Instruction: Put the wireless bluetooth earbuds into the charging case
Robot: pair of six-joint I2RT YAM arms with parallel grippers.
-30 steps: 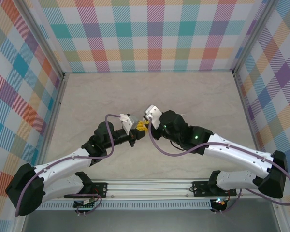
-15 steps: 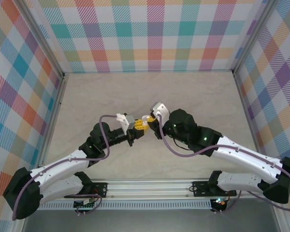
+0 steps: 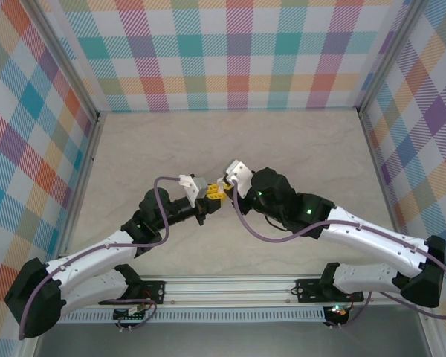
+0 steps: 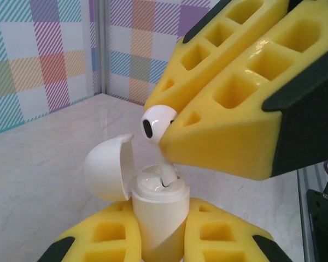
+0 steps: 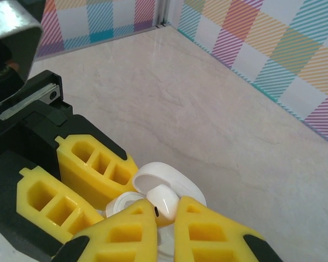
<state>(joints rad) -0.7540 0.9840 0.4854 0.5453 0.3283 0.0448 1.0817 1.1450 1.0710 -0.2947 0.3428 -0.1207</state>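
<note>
In the left wrist view the base of the charging case (image 4: 156, 213) is hidden inside the left gripper (image 4: 157, 215). The stem tip of the earbud (image 4: 153, 121) is sunk out of sight in the case. The right gripper (image 4: 159, 124) runs off the top and right edges. From above, case and earbud are too small to tell apart.

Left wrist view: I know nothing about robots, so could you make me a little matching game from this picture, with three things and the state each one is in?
Things:
1. white earbud
2. charging case
3. case lid

States:
A. flipped open to one side
B. held upright by the left gripper
C. pinched by the right gripper, stem reaching down into the case's open top

Pairs: 1-C, 2-B, 3-A
</note>
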